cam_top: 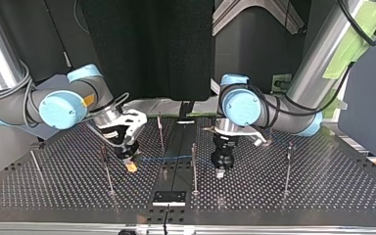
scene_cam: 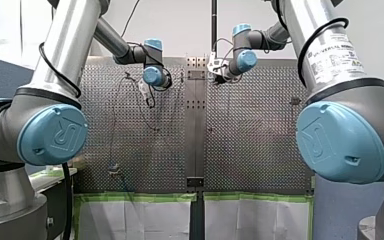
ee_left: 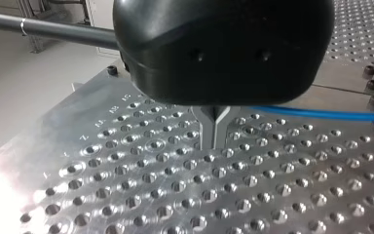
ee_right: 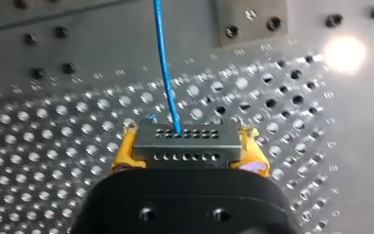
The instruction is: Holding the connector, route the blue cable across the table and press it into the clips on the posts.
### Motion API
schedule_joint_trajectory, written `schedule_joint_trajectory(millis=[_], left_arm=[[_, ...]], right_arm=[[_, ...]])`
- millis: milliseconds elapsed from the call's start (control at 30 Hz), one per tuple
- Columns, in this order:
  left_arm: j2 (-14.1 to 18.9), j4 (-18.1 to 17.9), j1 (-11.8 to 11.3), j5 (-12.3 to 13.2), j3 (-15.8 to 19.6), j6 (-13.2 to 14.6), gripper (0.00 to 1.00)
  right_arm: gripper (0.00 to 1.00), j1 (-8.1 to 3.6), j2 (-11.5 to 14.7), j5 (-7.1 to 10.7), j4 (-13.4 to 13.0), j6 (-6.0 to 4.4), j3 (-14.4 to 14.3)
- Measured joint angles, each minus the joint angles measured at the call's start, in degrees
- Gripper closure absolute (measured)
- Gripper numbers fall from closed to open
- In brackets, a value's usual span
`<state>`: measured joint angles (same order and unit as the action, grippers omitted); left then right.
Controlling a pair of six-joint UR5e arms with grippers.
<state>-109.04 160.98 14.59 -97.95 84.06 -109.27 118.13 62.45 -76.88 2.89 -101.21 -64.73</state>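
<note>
Take the middle post (cam_top: 194, 166) on the perforated table (cam_top: 323, 196) as your mark in the top view. My right gripper (cam_top: 131, 165) hangs low over the table to the post's left in that view. My left gripper (cam_top: 221, 171) stands just beside the post on its other side, pointing straight down.

The blue cable (cam_top: 171, 158) stretches between the two grippers. It crosses the middle post a little below the post's top, and you cannot tell from here whether it sits in a clip.

In the right wrist view, my right gripper (ee_right: 187, 146) is clamped on the grey connector (ee_right: 185, 152). One yellow pad (ee_right: 126, 151) presses on each end of it. The blue cable (ee_right: 164, 68) leaves the connector's face and runs ahead over the table.

In the left wrist view, the metal fingers (ee_left: 207, 134) of my left gripper (ee_left: 214, 136) are drawn together, their tips close above the holes. The blue cable (ee_left: 321, 114) runs into the notch between them, so the gripper is closed around it.

A second post (cam_top: 160, 132) stands behind the middle post, towards my right gripper. A third post (cam_top: 288, 166) stands well apart, beyond my left gripper.
</note>
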Motion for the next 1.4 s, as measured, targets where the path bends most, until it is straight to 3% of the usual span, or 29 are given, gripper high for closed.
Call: schedule_joint_trajectory(millis=[333, 367, 400, 433, 467, 500, 533, 567, 900, 1167, 1400], left_arm=[[0.02, 1.01, -0.14, -0.17, 0.02, 0.27, 0.98], [0.02, 1.08, -0.14, -0.17, 0.01, 0.31, 0.62], [0.02, 1.18, -0.1, -0.17, 0.01, 0.34, 0.62], [0.02, 1.35, -0.05, -0.18, 0.02, 0.38, 0.49], [0.01, 1.71, 0.06, -0.17, 0.05, 0.44, 0.29], [0.01, 2.04, 0.13, -0.18, 0.06, 0.48, 0.29], [0.02, 2.41, 0.2, -0.19, 0.05, 0.54, 0.07], [0.02, 2.93, 0.27, -0.24, 0.06, 0.68, 0.0], [0.23, 7.47, 0.83, -2.56, 0.63, 2.47, 0.0], [3.17, 11.69, 1.51, -1.1, 3.5, 2.42, 0.0], [6.25, 12.02, 2.23, -0.42, 6.49, 2.32, 0.0]], right_arm=[[1.0, -0.81, -0.65, 0.87, -0.17, 0.32, 0.84], [1.0, -0.81, -0.66, 0.9, -0.16, 0.37, 0.84], [1.0, -0.82, -0.66, 0.93, -0.15, 0.42, 0.85], [1.0, -0.82, -0.67, 0.96, -0.12, 0.47, 0.86], [1.0, -0.82, -0.68, 0.98, -0.12, 0.49, 0.86], [1.0, -0.82, -0.68, 0.99, -0.11, 0.52, 0.86], [1.0, -0.82, -0.68, 1.0, -0.1, 0.56, 0.86], [1.0, -0.83, -0.69, 1.0, -0.1, 0.58, 0.86], [1.0, -0.74, -0.69, 1.01, -0.02, 0.72, 0.87], [1.0, -0.7, -0.69, 1.02, 0.06, 0.59, 0.86], [1.0, -0.66, -0.69, 1.05, 0.09, 0.49, 0.86]])
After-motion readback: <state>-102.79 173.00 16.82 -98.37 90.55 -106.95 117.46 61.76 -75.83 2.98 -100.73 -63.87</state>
